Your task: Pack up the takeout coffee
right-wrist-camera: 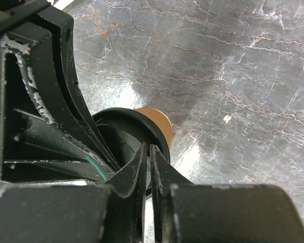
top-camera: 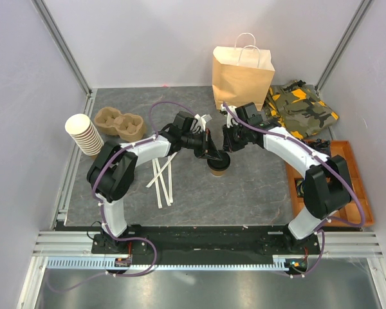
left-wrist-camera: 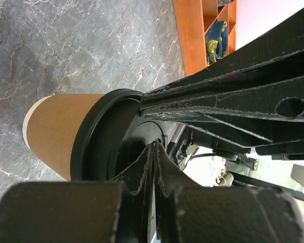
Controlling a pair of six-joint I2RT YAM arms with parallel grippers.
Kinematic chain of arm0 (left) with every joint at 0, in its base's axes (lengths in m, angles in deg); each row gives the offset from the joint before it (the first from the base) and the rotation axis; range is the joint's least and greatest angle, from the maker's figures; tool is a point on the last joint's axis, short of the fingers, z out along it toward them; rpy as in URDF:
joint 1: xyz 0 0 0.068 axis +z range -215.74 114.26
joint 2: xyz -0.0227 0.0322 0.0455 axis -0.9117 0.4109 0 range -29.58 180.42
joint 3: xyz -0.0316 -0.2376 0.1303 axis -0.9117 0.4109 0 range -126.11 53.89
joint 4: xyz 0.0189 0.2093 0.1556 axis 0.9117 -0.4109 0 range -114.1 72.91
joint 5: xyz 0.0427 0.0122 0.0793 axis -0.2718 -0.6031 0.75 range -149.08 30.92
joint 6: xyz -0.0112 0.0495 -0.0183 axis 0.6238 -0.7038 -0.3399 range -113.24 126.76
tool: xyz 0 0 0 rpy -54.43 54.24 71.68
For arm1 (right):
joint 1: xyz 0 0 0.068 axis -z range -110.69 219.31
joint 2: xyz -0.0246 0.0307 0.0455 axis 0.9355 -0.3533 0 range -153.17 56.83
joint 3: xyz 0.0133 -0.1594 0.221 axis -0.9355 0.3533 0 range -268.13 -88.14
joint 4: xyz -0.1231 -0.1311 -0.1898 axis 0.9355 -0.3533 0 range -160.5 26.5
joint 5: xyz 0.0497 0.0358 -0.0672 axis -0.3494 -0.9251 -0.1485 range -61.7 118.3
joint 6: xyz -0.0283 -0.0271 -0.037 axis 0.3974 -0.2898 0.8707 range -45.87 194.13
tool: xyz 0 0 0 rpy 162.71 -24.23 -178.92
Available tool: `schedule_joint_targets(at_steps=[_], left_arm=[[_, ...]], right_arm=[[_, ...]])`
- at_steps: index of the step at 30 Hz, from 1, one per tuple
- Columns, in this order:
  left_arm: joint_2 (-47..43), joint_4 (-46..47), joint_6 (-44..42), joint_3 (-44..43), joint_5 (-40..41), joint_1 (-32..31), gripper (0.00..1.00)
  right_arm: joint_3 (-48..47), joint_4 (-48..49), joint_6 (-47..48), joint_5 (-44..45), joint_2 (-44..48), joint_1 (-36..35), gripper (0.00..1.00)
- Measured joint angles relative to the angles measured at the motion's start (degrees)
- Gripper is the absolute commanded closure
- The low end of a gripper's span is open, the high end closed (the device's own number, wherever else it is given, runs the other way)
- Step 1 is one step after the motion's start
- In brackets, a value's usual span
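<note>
Coffee cup [top-camera: 219,166] stands upright in the middle of the table [top-camera: 257,187], black lid [left-wrist-camera: 91,136] on, and I've got both arms right over it. The left gripper [left-wrist-camera: 154,152] has its fingers pressed together with the tips down on the lid, and the right gripper [right-wrist-camera: 147,154] is drawn together too, barely a slit, with neither clamped around the cup. I read this as seating the lid, so next I want one gripper backed off, spread wide around the cup's wall, then a lift to the paper bag [top-camera: 242,76] at the far edge.
</note>
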Motion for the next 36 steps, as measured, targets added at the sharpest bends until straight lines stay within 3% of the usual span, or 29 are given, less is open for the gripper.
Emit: schedule_joint_targets(at_steps=[9,21,30,36], left_arm=[[0.1,-0.3,-0.4,-0.3,-0.1,0.0,0.93],[-5.3,-3.1,-3.6,-0.4,2.1,0.0,0.79],[-14.7,-7.3,-5.8,1.1,3.0,0.0,0.80],[-12.9,-6.9,-5.7,3.1,2.9,-0.1,0.81]], right_arm=[[-1.4,-2.7,0.2,0.9,0.3,-0.1,0.86],[-1.4,-5.0,-0.6,-2.4,6.9,0.4,0.83],[-0.1,-3.0,-3.3,-8.5,6.8,0.6,0.85],[1.8,-2.6,-4.4,-10.5,5.7,0.8,0.83]])
